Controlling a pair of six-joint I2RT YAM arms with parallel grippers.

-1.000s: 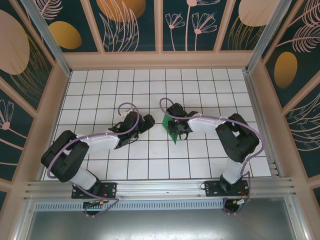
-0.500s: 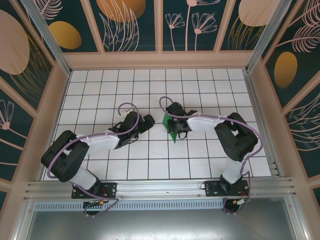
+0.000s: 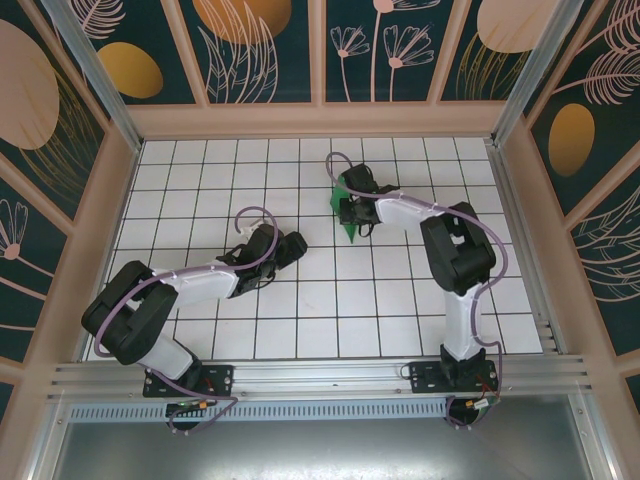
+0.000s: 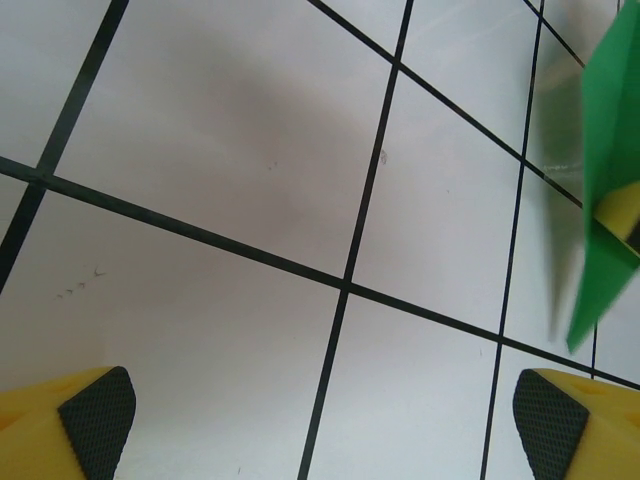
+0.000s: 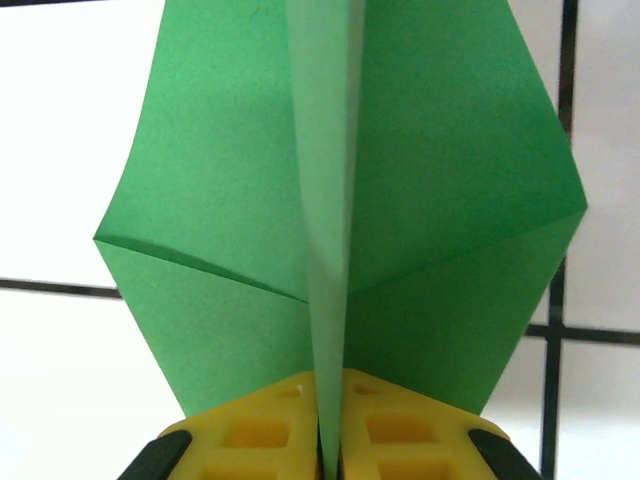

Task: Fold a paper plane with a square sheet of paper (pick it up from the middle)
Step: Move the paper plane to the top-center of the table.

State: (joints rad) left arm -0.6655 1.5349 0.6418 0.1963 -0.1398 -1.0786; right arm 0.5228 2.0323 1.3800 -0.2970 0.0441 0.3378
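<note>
Right gripper pinches paper plane.

1. Cropped at upper edge, right wrist view: top of paper plane.
2. Hidden in pinch of right gripper: lower crease.
3. Blurred and cropped at right edge, left wrist view: paper plane again.
</note>
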